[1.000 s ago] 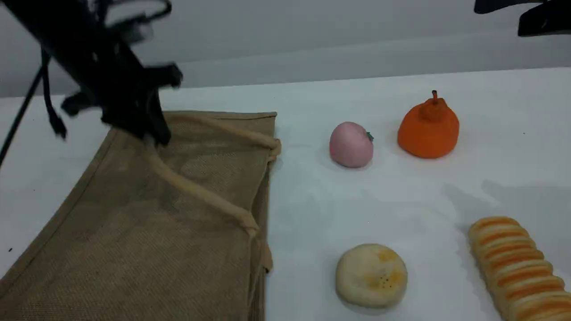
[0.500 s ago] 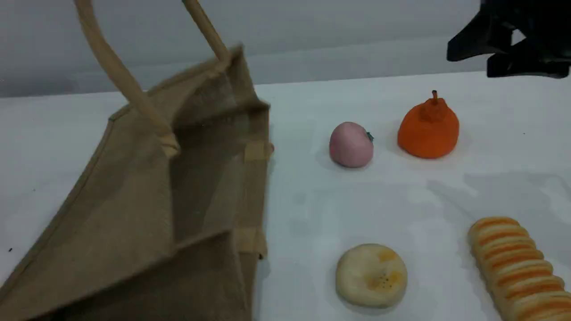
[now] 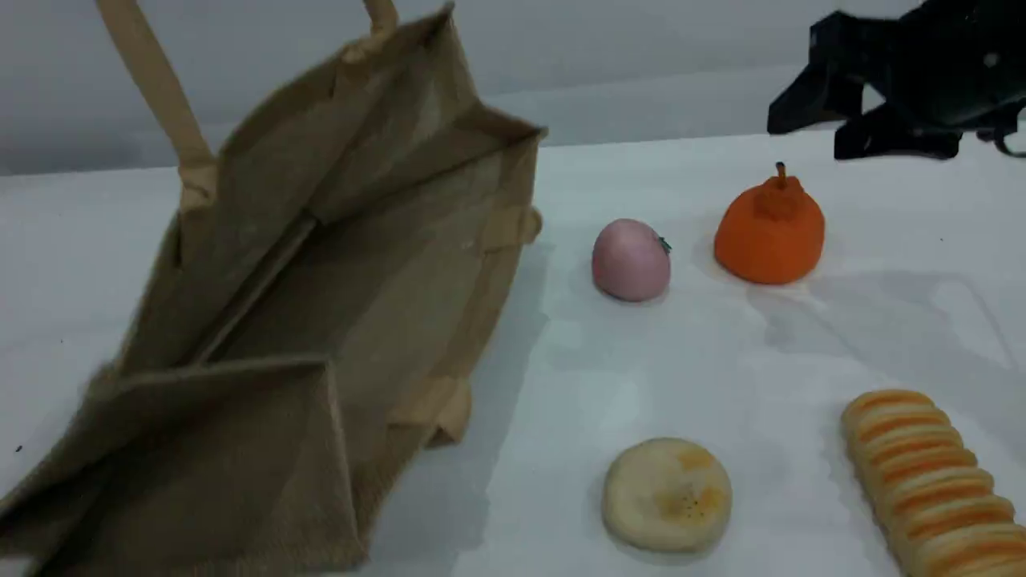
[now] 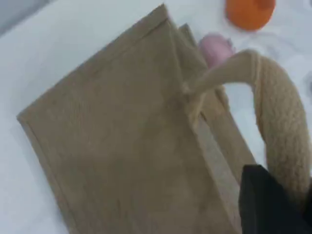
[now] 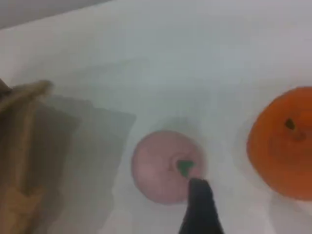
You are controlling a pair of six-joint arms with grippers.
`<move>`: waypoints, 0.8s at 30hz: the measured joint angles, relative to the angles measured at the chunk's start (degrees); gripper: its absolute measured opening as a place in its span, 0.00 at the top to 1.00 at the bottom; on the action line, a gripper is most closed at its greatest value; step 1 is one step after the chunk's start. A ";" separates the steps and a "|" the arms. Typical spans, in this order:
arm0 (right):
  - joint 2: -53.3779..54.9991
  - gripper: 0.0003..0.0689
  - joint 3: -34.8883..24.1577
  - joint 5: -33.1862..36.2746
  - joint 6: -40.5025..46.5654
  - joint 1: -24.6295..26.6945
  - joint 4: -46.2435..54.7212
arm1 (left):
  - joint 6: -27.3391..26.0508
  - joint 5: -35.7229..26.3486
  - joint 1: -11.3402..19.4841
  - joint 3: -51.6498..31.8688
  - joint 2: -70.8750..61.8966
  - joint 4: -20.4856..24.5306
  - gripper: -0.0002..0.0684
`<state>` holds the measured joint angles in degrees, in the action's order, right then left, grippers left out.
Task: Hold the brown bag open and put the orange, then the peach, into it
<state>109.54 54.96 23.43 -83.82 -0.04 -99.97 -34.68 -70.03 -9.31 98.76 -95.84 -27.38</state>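
The brown bag (image 3: pixel 321 280) stands tilted on the left of the table, its mouth gaping toward the fruits. One beige handle (image 3: pixel 152 88) rises out of the top of the scene view. In the left wrist view my left gripper (image 4: pixel 280 195) is shut on that handle (image 4: pixel 278 112), above the bag (image 4: pixel 122 136). The peach (image 3: pixel 631 260) lies right of the bag, and the orange (image 3: pixel 769 232) is further right. My right gripper (image 3: pixel 809 132) hovers open above and to the right of the orange. In the right wrist view one fingertip (image 5: pixel 201 207) shows over the peach (image 5: pixel 163 165), with the orange (image 5: pixel 285 141) at the right.
A flat cream bun (image 3: pixel 667 494) lies near the front, below the peach. A striped bread loaf (image 3: pixel 930 481) sits at the front right corner. The white table (image 3: pixel 721 361) runs to a grey wall behind.
The bag went from lying flat to hanging open by its handle. The left arm rose out of the scene view. The right arm came down and left toward the orange.
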 joint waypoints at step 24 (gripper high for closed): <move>9.59 0.36 9.19 -4.33 -3.83 0.00 0.00 | -0.27 0.12 0.00 0.36 0.00 -4.14 0.88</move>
<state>119.13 64.14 19.09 -87.66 -0.04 -99.97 -34.95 -69.91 -9.31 99.12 -95.84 -31.53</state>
